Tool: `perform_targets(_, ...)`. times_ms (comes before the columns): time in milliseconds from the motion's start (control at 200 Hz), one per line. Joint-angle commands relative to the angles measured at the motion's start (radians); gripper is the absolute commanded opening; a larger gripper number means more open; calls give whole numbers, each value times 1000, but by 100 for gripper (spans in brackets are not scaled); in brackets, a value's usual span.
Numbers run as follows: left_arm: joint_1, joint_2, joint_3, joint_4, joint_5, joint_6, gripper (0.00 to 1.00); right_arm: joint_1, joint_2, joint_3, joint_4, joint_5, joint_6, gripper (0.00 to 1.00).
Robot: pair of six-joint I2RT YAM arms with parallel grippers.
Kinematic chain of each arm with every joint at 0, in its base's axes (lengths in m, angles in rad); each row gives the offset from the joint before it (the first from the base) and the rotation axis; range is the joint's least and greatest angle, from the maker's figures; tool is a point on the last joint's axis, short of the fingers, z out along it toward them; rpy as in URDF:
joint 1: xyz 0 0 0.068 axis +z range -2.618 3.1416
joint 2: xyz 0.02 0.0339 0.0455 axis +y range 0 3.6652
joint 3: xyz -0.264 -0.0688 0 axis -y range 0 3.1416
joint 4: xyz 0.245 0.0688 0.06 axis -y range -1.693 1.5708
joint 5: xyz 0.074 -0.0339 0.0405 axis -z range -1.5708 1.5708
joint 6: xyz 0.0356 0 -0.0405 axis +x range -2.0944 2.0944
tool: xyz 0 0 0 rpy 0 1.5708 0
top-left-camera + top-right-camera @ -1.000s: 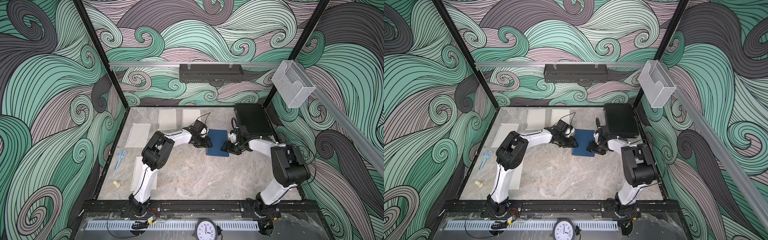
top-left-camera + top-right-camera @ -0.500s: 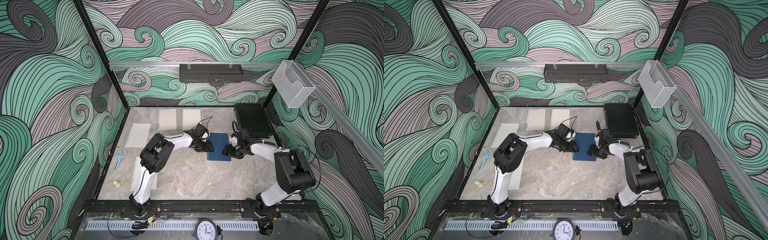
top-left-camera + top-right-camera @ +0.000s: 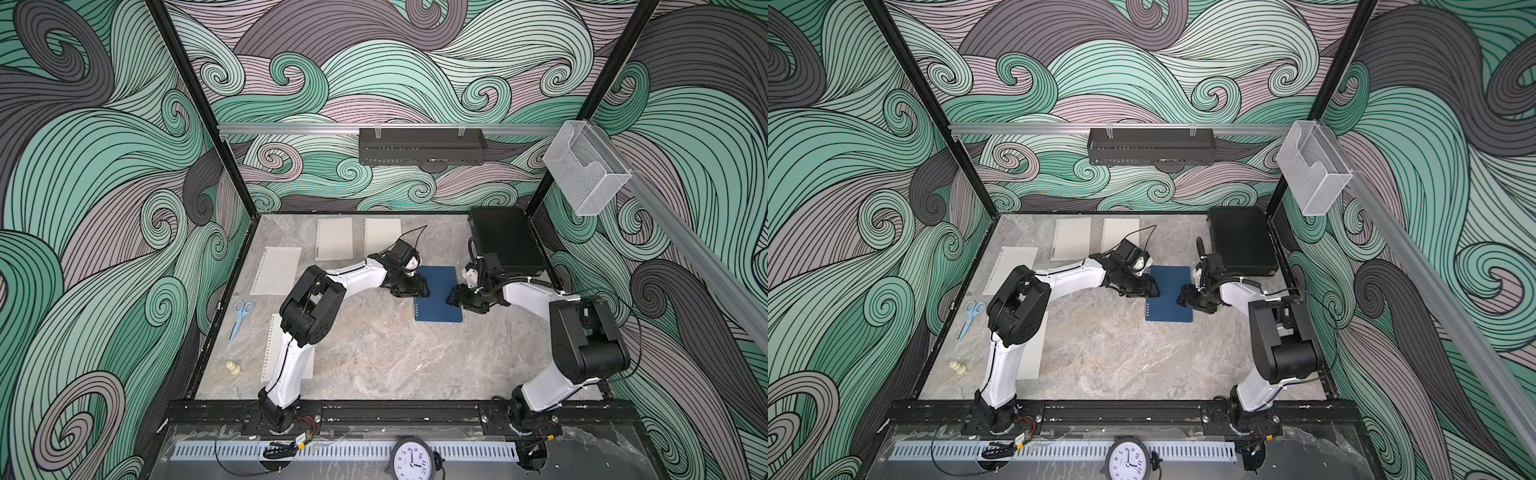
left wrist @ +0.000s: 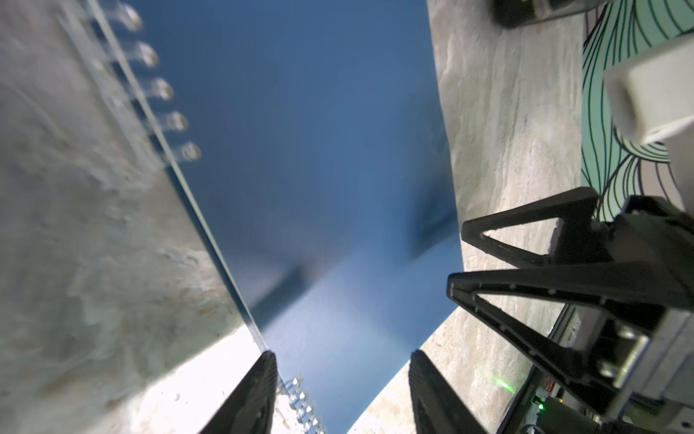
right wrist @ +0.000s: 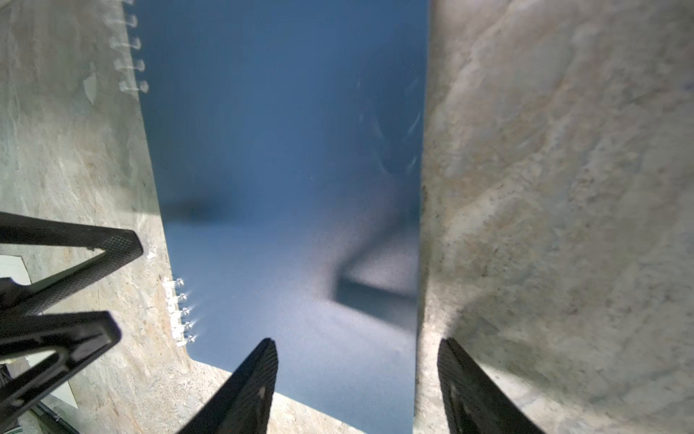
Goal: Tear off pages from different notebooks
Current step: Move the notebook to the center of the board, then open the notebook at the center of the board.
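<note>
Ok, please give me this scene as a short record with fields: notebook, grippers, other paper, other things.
notebook: blue notebook, closed, flat on the table
left gripper: open, at its spiral edge
right gripper: open, straddling the opposite edge
other paper: two cream papers at the back, white lined paper, another white paper near the scissors; sheets or pads, cannot tell
other things: scissors, black case

The dark blue spiral notebook lies closed, flat mid-desk; two cream pages lie behind it, two white pages leftward.
</note>
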Motion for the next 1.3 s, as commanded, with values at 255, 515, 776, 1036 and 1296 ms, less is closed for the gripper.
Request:
perform_targets(255,36,46,98,-55,15,40,57,-29,61,70,-16,9,-34,74)
perform_targets(515,47,88,149,-77,40,47,57,-36,100,118,-4,-8,-32,74)
perform_targets(776,47,118,139,-75,49,37,56,-43,136,154,7,-42,-28,72)
perform_targets(1036,43,120,104,-41,81,18,54,-42,134,153,20,-82,-23,70)
perform_targets(1296,37,120,83,-30,90,6,52,-43,125,152,20,-108,-18,68)
